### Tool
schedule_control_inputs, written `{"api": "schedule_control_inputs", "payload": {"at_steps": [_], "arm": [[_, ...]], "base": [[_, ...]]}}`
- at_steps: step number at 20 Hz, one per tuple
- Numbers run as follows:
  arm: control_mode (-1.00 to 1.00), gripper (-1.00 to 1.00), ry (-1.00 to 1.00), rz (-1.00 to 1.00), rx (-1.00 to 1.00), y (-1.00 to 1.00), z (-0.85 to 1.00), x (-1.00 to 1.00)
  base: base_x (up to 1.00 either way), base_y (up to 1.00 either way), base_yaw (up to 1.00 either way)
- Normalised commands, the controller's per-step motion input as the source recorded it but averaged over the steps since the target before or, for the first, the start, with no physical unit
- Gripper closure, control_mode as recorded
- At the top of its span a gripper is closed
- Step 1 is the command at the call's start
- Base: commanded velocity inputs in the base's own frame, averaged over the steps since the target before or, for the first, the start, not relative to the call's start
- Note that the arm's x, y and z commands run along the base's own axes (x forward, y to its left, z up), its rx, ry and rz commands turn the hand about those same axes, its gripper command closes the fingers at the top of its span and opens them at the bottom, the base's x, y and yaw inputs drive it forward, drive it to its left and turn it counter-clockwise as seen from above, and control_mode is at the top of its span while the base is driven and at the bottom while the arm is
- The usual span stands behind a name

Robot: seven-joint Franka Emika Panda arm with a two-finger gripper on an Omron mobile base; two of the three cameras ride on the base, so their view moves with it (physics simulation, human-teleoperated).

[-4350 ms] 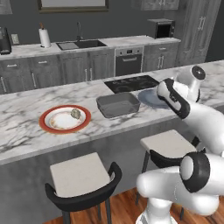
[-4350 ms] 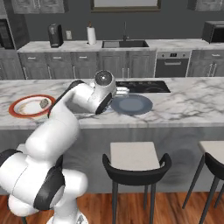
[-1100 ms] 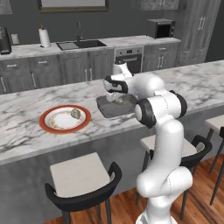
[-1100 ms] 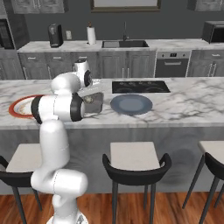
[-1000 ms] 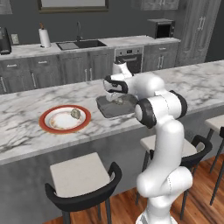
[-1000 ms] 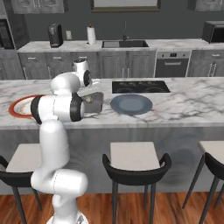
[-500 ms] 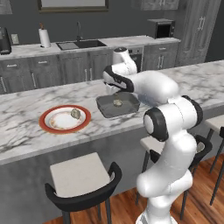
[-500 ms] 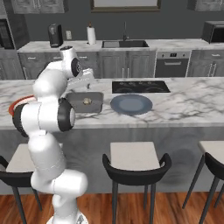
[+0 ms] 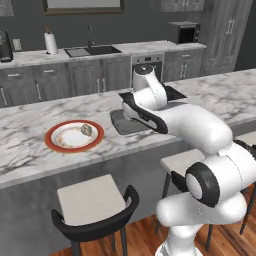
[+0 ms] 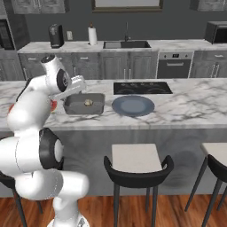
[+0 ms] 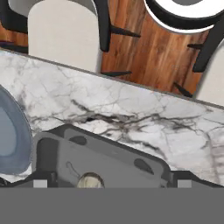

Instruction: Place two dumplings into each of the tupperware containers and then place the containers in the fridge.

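One grey tupperware container [image 10: 84, 104] stands on the marble island, between the red-rimmed plate [image 9: 75, 136] and the blue-grey plate [image 10: 133, 106]. A beige dumpling [image 10: 88, 102] lies inside it, and also appears as the dumpling [image 11: 90, 180] at the bottom of the hand view. Another dumpling [image 9: 86, 130] rests on the red-rimmed plate. My gripper [image 11: 112, 183] hangs open just above the container [image 11: 100, 159], its tips wide apart and nothing held. In the left base view my arm covers most of the container [image 9: 121, 122]. The second container and the fridge are out of view.
A black cooktop [image 10: 142, 87] lies behind the blue-grey plate. Stools [image 10: 135, 166] stand along the island's near side. Back counter with sink, paper towel roll [image 10: 92, 34] and oven runs along the wall.
My gripper was above the back of the container a second ago; it has since come lower and toward the front, with a dumpling lying in the tub.
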Motion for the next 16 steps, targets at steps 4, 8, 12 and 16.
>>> {"api": "schedule_control_inputs", "payload": {"at_steps": [4, 8, 12, 16], "arm": [[-1.0, -1.0, -0.01, -0.2, 0.08, 0.23, -0.11, -0.79], [-1.0, -1.0, -0.08, -0.23, 0.3, 0.48, 0.31, -0.43], [-1.0, -1.0, 0.01, -0.18, 0.1, 0.91, 0.43, -0.01], [-1.0, -1.0, 0.07, 0.0, 0.0, 0.98, 0.11, 0.54]], "base": [[0.0, 0.0, 0.0], [0.0, 0.0, 0.0], [0.0, 0.0, 0.0], [0.0, 0.0, 0.0]]}}
